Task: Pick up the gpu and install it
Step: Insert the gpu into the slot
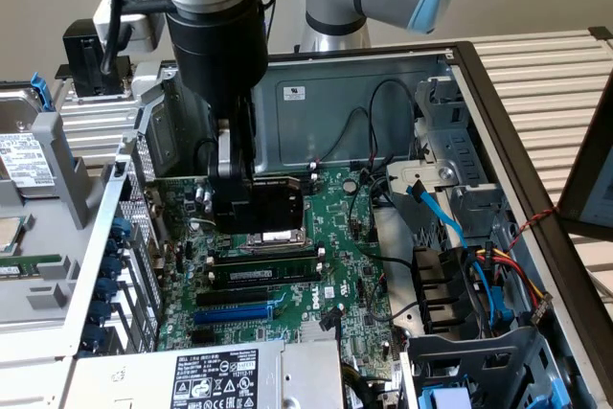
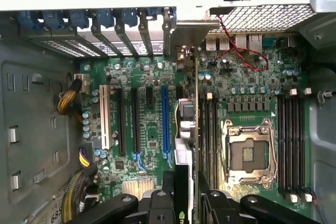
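The pincer (image 2: 182,202) is clenched on the gpu (image 1: 276,206), holding it edge-down over the motherboard (image 1: 326,265) toward the exterior view's left, and I'd judge the card light, stiff yet fragile, best gripped across shroud and board edge.

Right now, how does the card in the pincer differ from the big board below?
The gpu is small; the motherboard is far larger. The gpu stands on edge in the pincer; the motherboard lies flat. The gpu shows a black shroud; the motherboard is green. Both are inside the open case.
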{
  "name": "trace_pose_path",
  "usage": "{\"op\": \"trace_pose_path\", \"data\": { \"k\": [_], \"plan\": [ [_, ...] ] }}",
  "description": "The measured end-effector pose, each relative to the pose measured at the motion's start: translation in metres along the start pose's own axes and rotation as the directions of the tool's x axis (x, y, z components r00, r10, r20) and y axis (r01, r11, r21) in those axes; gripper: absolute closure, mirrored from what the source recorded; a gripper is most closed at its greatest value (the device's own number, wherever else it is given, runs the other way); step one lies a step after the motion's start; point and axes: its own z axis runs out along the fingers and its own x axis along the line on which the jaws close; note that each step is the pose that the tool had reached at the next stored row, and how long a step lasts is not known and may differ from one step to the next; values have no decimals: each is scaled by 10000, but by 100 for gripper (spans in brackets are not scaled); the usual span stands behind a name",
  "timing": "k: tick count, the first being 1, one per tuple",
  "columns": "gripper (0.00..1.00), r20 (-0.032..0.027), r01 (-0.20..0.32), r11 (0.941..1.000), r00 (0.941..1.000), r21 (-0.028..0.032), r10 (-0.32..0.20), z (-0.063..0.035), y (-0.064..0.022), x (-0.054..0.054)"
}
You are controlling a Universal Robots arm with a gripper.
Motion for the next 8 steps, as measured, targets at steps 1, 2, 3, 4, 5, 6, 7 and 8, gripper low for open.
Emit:
{"op": "trace_pose_path", "data": {
  "k": [1,2,3,4,5,6,7,8],
  "plan": [
    [73,-5,0,10000,10000,-1,0,18,6,1],
    [73,-8,0,10000,10000,0,0,36,11,2],
    [73,-10,1,10000,10000,0,-1,53,14,3],
    [73,-10,1,10000,10000,0,-1,73,17,3],
    [73,-9,3,10000,10000,1,-3,91,18,8],
    [73,-11,1,10000,10000,0,-1,109,19,21],
    [73,-13,0,10000,10000,-1,0,124,19,35],
    [73,-11,0,10000,10000,-1,0,141,20,54]
  ]
}}
